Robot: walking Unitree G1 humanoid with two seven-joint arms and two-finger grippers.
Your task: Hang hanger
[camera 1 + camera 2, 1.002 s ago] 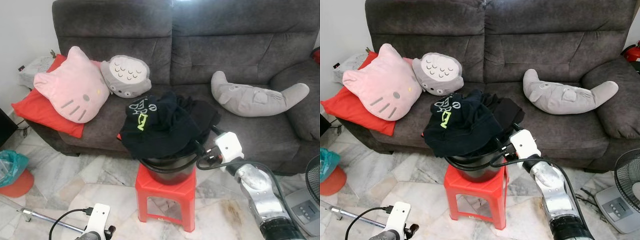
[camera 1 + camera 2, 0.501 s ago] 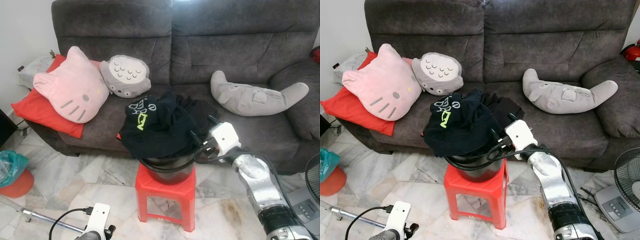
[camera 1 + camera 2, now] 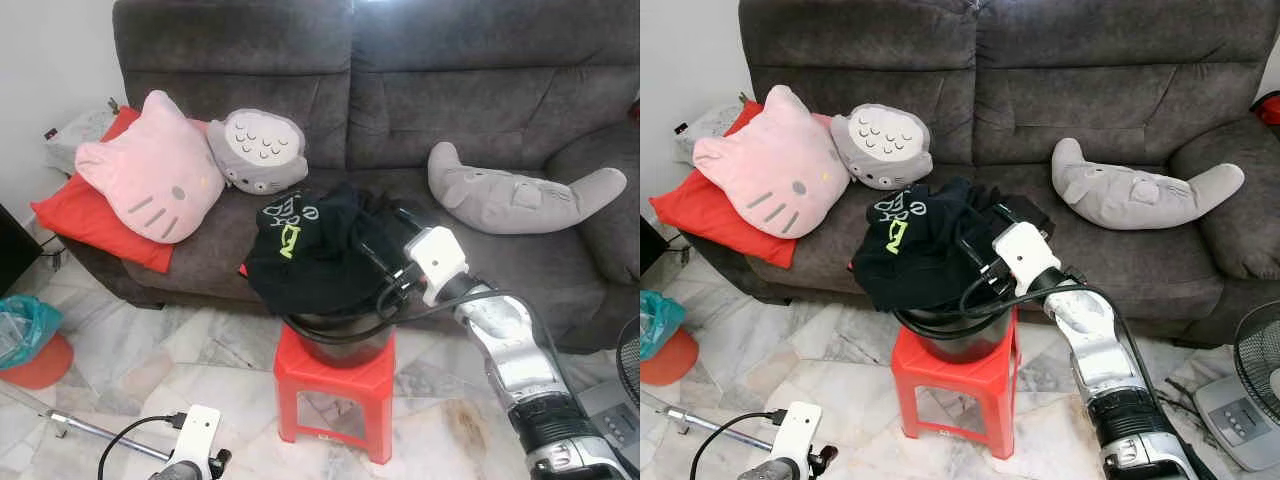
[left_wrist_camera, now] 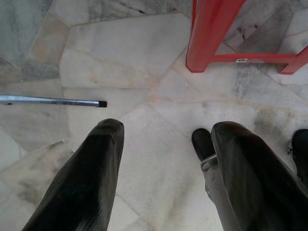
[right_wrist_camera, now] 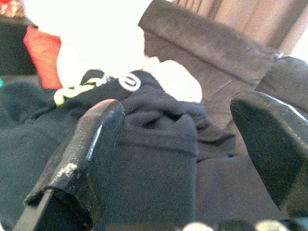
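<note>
Clothes (image 3: 310, 250) heaped on bucket (image 3: 340, 345), atop stool (image 3: 335, 395). Sofa (image 3: 400, 90) behind at twelve o'clock. Cushions (image 3: 150, 180) at ten, long pillow (image 3: 520, 195) at two.

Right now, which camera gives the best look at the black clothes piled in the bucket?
The right eye view: the whole black clothes pile shows, heaped over the bucket, with the right tool at it. The left eye view matches. The right wrist view gives a blurred close-up between open fingers.
</note>
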